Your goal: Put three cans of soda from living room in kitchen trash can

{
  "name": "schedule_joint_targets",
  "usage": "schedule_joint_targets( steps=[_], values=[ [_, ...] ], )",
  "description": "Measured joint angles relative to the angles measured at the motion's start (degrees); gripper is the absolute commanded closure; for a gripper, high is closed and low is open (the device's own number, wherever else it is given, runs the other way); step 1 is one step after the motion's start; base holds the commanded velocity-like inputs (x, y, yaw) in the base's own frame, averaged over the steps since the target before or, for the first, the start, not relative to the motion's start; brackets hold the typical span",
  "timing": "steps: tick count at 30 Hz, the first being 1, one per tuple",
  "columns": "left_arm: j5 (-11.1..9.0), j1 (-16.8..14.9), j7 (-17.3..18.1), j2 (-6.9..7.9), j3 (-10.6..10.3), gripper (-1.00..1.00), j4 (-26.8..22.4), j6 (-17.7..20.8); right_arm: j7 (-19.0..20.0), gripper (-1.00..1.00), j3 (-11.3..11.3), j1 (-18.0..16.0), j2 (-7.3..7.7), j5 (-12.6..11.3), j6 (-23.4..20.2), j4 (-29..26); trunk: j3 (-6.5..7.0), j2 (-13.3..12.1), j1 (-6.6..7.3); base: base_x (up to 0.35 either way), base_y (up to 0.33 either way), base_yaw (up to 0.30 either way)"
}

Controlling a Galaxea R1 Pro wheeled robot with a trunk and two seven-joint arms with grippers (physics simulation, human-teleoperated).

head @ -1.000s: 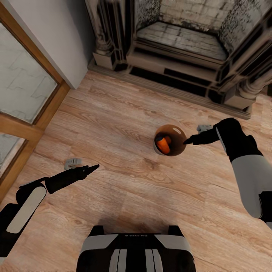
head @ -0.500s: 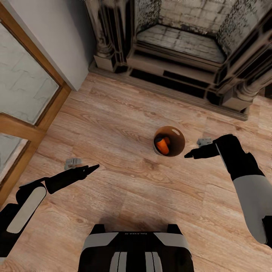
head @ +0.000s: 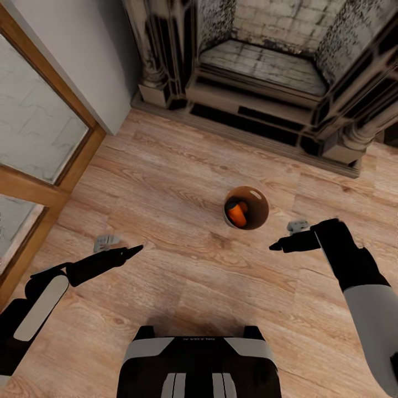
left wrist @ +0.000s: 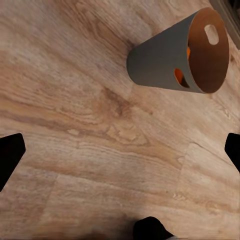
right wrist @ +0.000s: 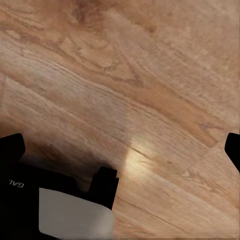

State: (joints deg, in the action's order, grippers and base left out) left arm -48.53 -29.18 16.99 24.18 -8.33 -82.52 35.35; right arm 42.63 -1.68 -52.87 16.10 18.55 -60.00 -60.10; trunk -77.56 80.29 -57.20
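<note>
Orange can [head: 237,215] lies inside the bin [head: 260,196], just ahead of the right gripper [head: 275,246]. Both grippers look empty with jaws apart; left gripper [head: 136,250] hangs far off. Back away slowly without bumping it.

Even soft light, faint shadows, slight blur

White lettering on the robot's base [head: 199,362] shows upside down, too blurred to read.
</note>
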Motion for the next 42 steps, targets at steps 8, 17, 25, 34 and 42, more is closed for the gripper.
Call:
schedule_joint_targets(
  steps=[8, 17, 25, 34, 42],
  values=[
    [7.9, 0.0, -0.2, -1.78, 0.1, -1.00, 5.1, -0.2, 0.1, -1.00, 0.1, 6.8, 0.06, 0.1, 0.0, -4.4, 1.44, -3.2, 1.76, 0.000, 0.000, 0.000],
    [13.1, 0.1, -3.0, -4.65, 0.0, -1.00, 11.8, -4.9, 0.0, -1.00, 2.6, 14.9, -0.25, 0.1, 5.1, -6.5, 3.05, -6.8, 3.73, 0.000, 0.000, 0.000],
    [14.8, 0.2, -3.6, -5.80, 0.0, -1.00, 27.7, -12.7, -0.6, -1.00, 4.7, 23.1, -0.27, 0.2, 10.9, -6.6, 4.49, -10.0, 5.49, 0.000, 0.000, 0.000],
    [15.2, 0.6, -3.5, -5.95, -0.1, -1.00, 47.1, -24.0, -1.0, -1.00, 10.9, 29.9, -0.54, 0.3, 20.5, -6.2, 6.10, -13.6, 7.47, 0.000, 0.000, 0.000],
    [15.2, 5.3, -3.3, -5.98, -0.2, -1.00, 61.8, -34.6, -1.7, -1.00, 15.7, 35.9, -0.73, 0.1, 32.6, 1.7, 7.54, -16.8, 9.23, 0.000, 0.000, 0.000]
  ],
)
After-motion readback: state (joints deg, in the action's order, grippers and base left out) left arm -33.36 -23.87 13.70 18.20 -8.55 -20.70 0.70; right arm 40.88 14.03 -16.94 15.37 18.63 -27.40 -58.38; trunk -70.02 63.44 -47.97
